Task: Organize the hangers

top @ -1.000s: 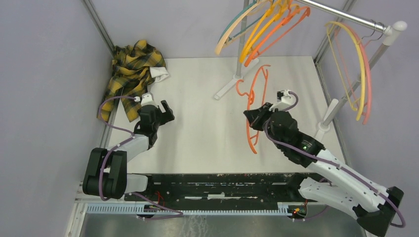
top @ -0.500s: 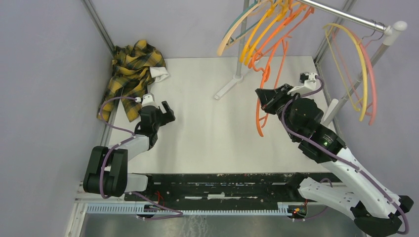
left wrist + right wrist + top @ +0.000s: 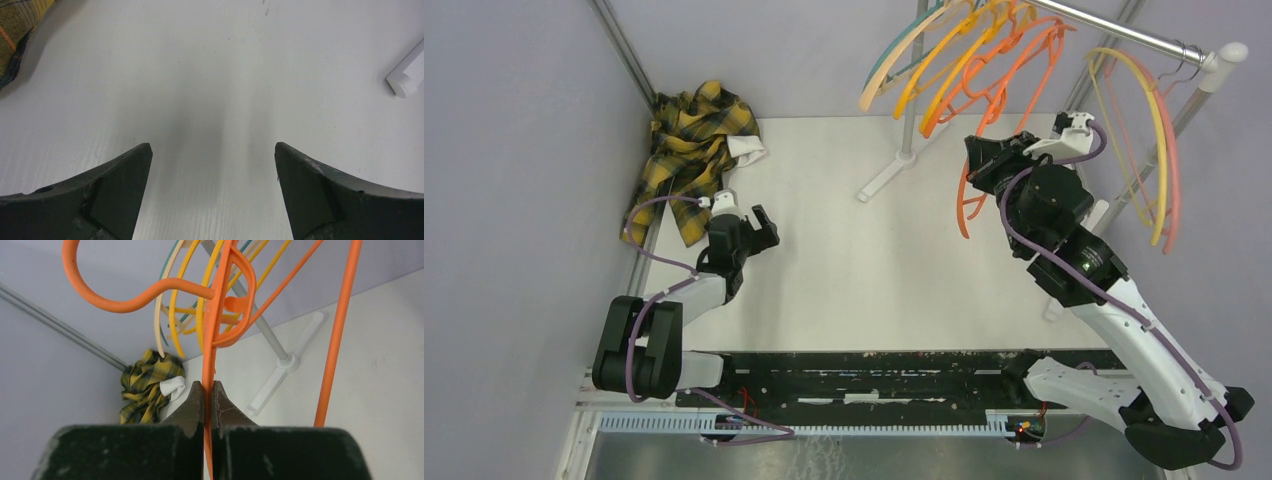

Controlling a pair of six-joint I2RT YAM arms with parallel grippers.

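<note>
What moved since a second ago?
The right pincer, shut on the orange hanger, carried it up and away toward the rail. The left pincer stayed open and still, and the shirt did not move.

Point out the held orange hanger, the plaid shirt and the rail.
orange hanger [image 3: 214, 340], right wrist view, its long straight bar
plaid shirt [image 3: 689, 150], top external view, middle of the heap
rail [image 3: 1124, 30], top external view, bare middle stretch

White worktop [image 3: 844, 250], matt, faint wood grain. Plain pale lilac walls [image 3: 514, 200] on three sides. Silver clothes rail [image 3: 1124, 30] on upright poles [image 3: 909, 135], rear right. Lighting even.
</note>
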